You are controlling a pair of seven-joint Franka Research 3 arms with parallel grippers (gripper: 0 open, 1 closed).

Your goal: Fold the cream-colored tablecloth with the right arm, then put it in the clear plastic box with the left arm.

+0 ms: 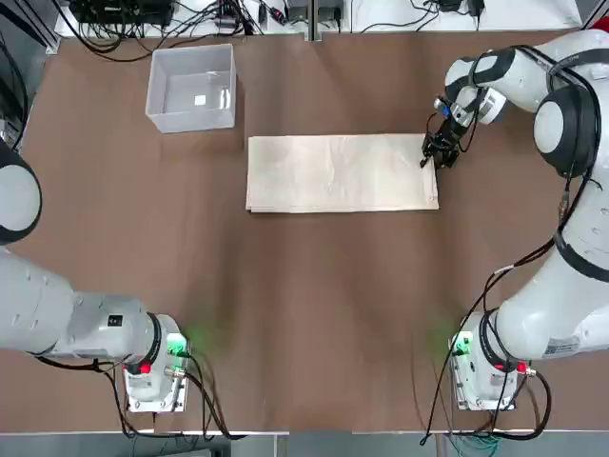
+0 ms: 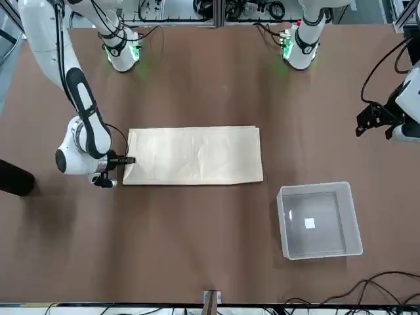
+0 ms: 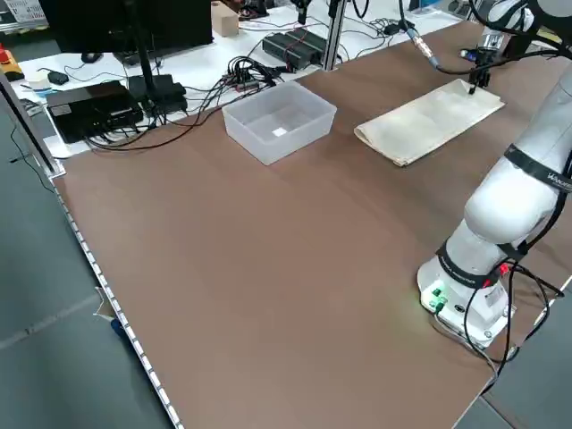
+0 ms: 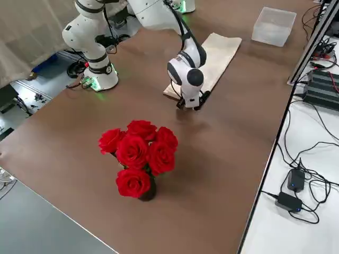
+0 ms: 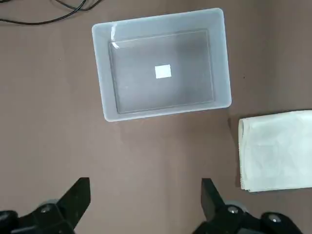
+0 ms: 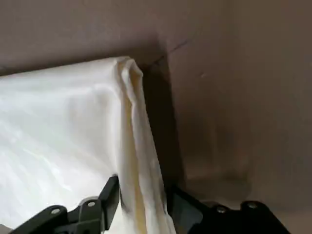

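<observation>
The cream-colored tablecloth [image 1: 333, 173] [image 2: 193, 156] [image 3: 429, 121] lies as a flat folded rectangle in the middle of the table. My right gripper [image 1: 440, 155] [image 2: 128, 160] is down at its far right corner. In the right wrist view the right gripper [image 6: 141, 200] has the cloth's [image 6: 63, 136] folded edge between its still-open fingers. The clear plastic box [image 1: 190, 119] [image 2: 282, 216] [image 5: 102, 73] stands at the far left, with nothing inside but a white label. My left gripper [image 5: 146, 195] [image 2: 371, 119] hovers open above the table near the box.
A dark vase of red roses [image 4: 139, 159] [image 2: 13, 178] stands on the table to the right of the cloth. Cables [image 1: 171, 24] and black devices [image 3: 98, 107] lie beyond the far edge. Bare brown table [image 1: 314, 314] stretches between the cloth and the arm bases.
</observation>
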